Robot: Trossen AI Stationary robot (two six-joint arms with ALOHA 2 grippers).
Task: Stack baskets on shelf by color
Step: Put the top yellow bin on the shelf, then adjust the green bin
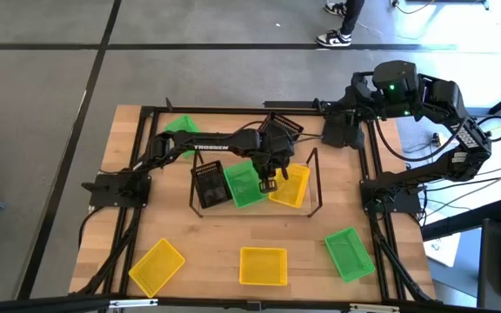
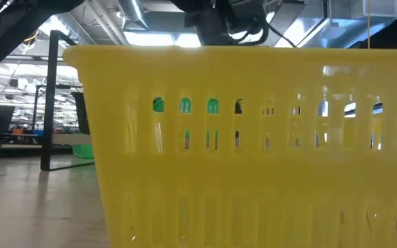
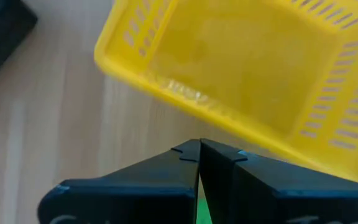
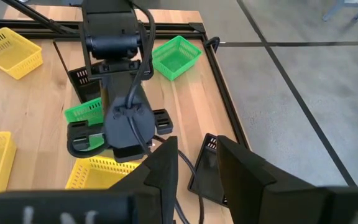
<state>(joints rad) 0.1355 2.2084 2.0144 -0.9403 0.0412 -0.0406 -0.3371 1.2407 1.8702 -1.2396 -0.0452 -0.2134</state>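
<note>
Left gripper (image 1: pixel 268 181) is what I have working, jaws shut tight with nothing between them, hanging over the shelf (image 1: pixel 313 181) between the green basket (image 1: pixel 243 183) and the yellow basket (image 1: pixel 290 185); I judge the baskets sit side by side there, with a black basket (image 1: pixel 207 181) to the left, so each colour keeps its own place; right gripper (image 4: pixel 194 163) waits at the far right corner, jaws apart and empty; on the near side of the wooden table (image 1: pixel 207 252) lie two more yellow baskets (image 1: pixel 156 266) and another green one (image 1: pixel 349 253), still to be stacked; a further green one (image 1: pixel 181 127) lies far left; beyond the table I see grey floor and a person's feet (image 1: pixel 335 37).
</note>
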